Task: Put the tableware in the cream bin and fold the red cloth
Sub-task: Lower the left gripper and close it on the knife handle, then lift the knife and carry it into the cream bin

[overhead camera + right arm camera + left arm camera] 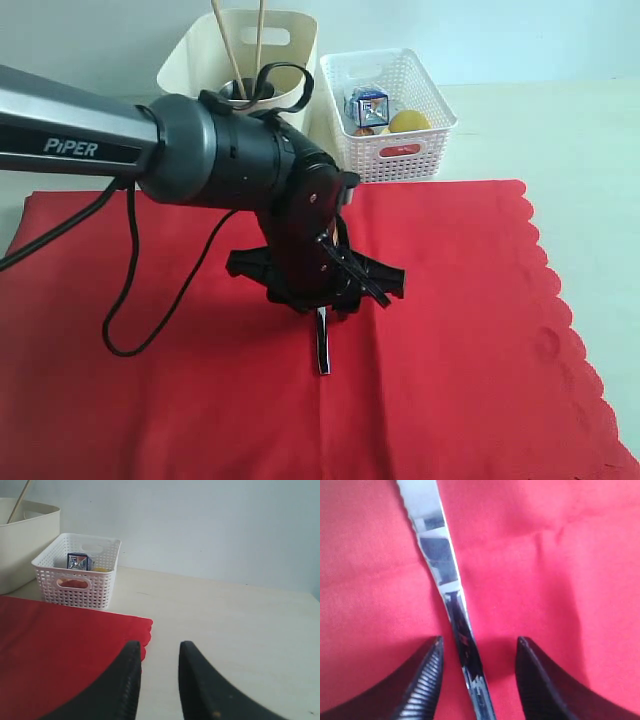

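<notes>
Only left wrist view shows end effector straddling knife.

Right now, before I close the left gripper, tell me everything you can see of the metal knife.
The metal knife looks like slim polished steel, mirror-bright, with fine serrations along one blade edge. It lies flat on the red cloth, blade pointing away from the left gripper, whose open fingers straddle its narrower handle end without visibly touching it. In the exterior view only one end shows below the gripper.
</notes>
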{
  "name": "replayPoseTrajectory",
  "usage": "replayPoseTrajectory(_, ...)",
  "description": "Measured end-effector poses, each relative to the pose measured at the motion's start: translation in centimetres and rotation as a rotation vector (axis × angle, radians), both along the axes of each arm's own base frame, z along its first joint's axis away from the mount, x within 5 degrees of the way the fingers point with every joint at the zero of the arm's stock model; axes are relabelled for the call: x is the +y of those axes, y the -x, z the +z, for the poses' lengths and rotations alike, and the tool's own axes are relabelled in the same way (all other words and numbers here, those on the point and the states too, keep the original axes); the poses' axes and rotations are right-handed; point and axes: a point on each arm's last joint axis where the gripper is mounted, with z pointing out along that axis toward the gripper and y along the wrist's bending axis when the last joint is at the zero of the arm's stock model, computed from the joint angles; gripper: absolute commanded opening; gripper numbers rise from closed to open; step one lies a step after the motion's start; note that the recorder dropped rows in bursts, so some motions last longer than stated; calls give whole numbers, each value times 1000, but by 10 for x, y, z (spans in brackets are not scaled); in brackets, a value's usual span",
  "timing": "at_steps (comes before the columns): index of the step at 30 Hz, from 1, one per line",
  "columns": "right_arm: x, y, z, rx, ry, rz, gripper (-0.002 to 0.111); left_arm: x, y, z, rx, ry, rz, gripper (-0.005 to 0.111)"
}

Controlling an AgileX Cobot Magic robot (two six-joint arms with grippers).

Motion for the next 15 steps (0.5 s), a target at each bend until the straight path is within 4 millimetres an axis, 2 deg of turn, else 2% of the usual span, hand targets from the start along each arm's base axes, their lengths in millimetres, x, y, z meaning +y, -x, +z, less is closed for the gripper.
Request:
replayPoseTrajectory(2,0,0,0,0,0,0,27,1,-1,-1,-3,-5,-3,39)
replayPoseTrajectory(7,0,0,0,0,0,0,27,3,-2,-2,-19,-35,-21,-1)
replayPoseTrajectory(15,0,0,0,0,0,0,27,4,-3,-2,-30,-50,-32,0)
